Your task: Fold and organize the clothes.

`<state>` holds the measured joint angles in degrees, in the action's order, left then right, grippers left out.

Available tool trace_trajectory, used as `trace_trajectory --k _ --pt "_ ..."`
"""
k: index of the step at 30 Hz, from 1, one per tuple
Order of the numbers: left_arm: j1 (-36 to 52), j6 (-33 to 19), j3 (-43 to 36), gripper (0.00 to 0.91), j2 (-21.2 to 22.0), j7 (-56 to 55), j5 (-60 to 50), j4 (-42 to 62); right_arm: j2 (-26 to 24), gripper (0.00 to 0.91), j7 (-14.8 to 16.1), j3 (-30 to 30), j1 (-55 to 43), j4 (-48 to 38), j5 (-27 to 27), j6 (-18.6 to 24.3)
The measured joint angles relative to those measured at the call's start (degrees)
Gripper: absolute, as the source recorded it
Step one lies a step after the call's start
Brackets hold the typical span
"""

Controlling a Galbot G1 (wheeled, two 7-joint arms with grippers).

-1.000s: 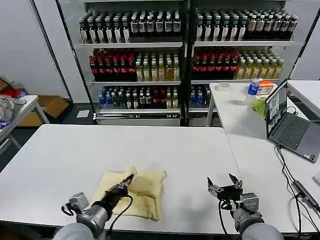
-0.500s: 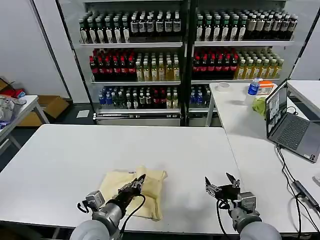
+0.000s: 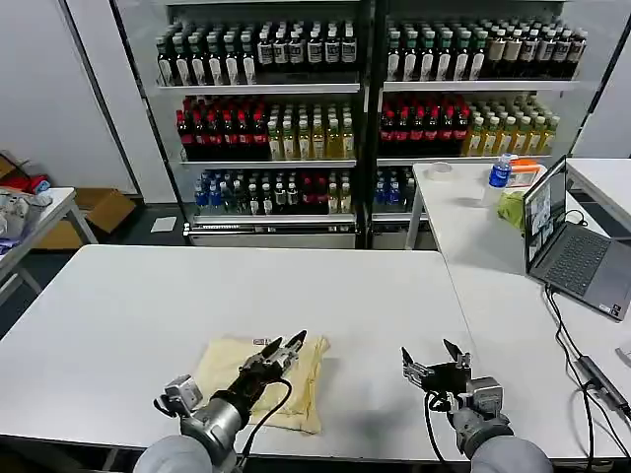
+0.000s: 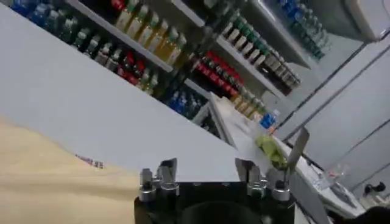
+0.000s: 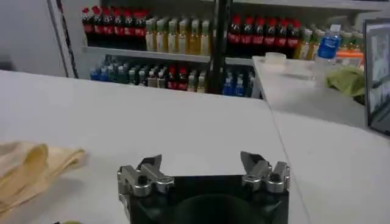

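The clothes, a pale yellow T-shirt (image 3: 223, 361), lie folded on the white table (image 3: 138, 296) near its front edge. The left wrist view has the T-shirt (image 4: 49, 190) close below the camera, with a small reddish-marked label (image 4: 90, 162) at its edge. My left gripper (image 3: 283, 345) hovers over the shirt's far right part, open and holding nothing; beyond the left gripper (image 4: 206, 167) is bare table. My right gripper (image 3: 427, 353) stands open and empty over bare table to the right of the shirt. Seen from the right wrist, the shirt (image 5: 27, 173) lies off to one side of the right gripper (image 5: 200, 161).
A side table at the right carries a laptop (image 3: 574, 252), a green cloth (image 3: 511, 209), a water bottle (image 3: 501, 171) and cables (image 3: 590, 372). Shelves of bottles (image 3: 296, 128) stand behind. A grey-white pile (image 3: 14, 213) sits on a table at far left.
My left gripper has moved forward and to the right across the shirt, and its fingers have spread open. The right gripper has drifted slightly left.
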<state>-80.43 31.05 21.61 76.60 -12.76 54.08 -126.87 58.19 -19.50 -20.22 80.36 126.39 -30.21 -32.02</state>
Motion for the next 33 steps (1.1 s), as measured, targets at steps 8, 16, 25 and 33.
trace_trajectory --k 8,16,25,33 --pt "-3.0 0.0 7.3 0.907 -3.4 0.0 -0.7 1.2 0.3 0.907 0.0 0.0 -0.2 -0.4 0.1 0.0" --pt "-4.1 -0.1 14.3 0.907 -7.1 0.5 -1.3 4.4 1.0 0.907 -0.1 -0.2 0.2 -0.5 0.5 0.0" --pt "-3.6 -0.2 16.3 0.907 -7.6 1.0 -1.8 8.5 1.2 0.907 -0.2 -1.2 1.1 -0.2 0.6 -0.1" --pt "-2.9 -0.4 15.3 0.907 -6.5 1.2 -3.0 11.0 1.7 0.907 -0.2 -1.7 1.8 0.2 1.0 -0.2"
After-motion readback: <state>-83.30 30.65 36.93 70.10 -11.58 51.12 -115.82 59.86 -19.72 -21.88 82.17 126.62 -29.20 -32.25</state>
